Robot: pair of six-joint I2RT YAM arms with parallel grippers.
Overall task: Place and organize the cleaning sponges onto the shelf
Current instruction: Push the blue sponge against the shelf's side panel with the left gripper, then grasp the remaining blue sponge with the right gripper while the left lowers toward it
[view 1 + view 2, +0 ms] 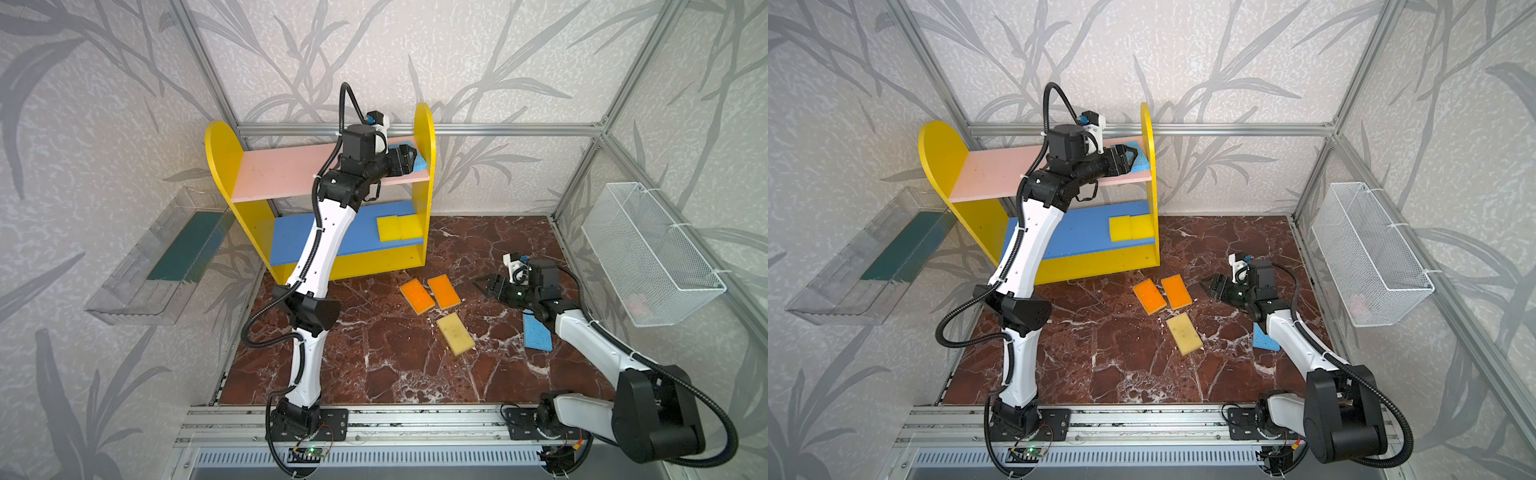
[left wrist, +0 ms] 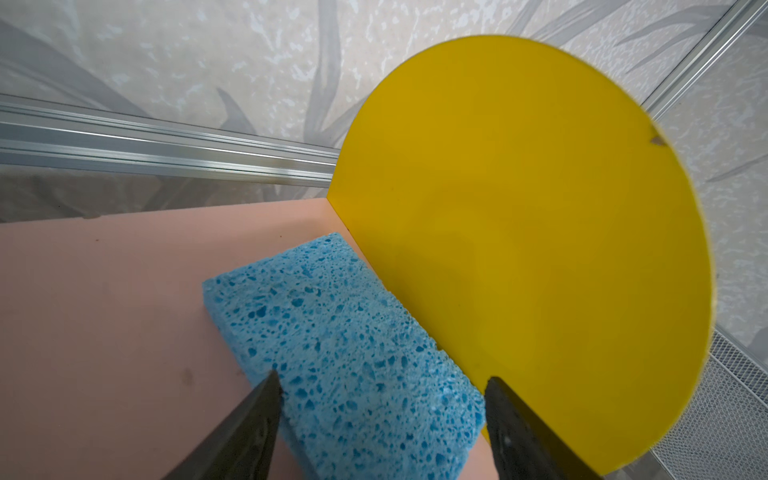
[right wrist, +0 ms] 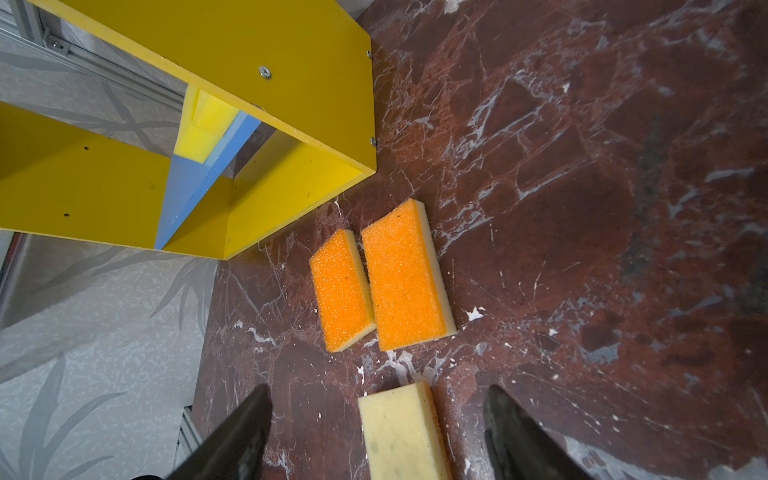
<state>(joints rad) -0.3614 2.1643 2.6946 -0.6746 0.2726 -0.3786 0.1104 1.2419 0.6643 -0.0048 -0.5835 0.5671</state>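
On the shelf (image 1: 245, 174), my left gripper (image 2: 383, 377) stands open astride a light blue sponge (image 2: 332, 316) that lies on the pink board against the yellow right panel. Two bright yellow sponges (image 1: 399, 227) sit side by side on the blue board. On the marble floor lie two orange sponges (image 1: 417, 296) (image 1: 444, 291), a pale speckled one (image 1: 455, 333) and another blue one (image 1: 536, 334), partly hidden under the right arm. My right gripper (image 3: 378, 388) hovers open and empty, just right of the orange sponges (image 3: 405, 276) and above the pale sponge (image 3: 401, 432).
A clear plastic tray (image 1: 124, 299) with a dark green liner hangs on the left wall. A white wire basket (image 1: 648, 249) hangs on the right wall. An aluminium rail (image 1: 498, 129) runs behind the shelf.
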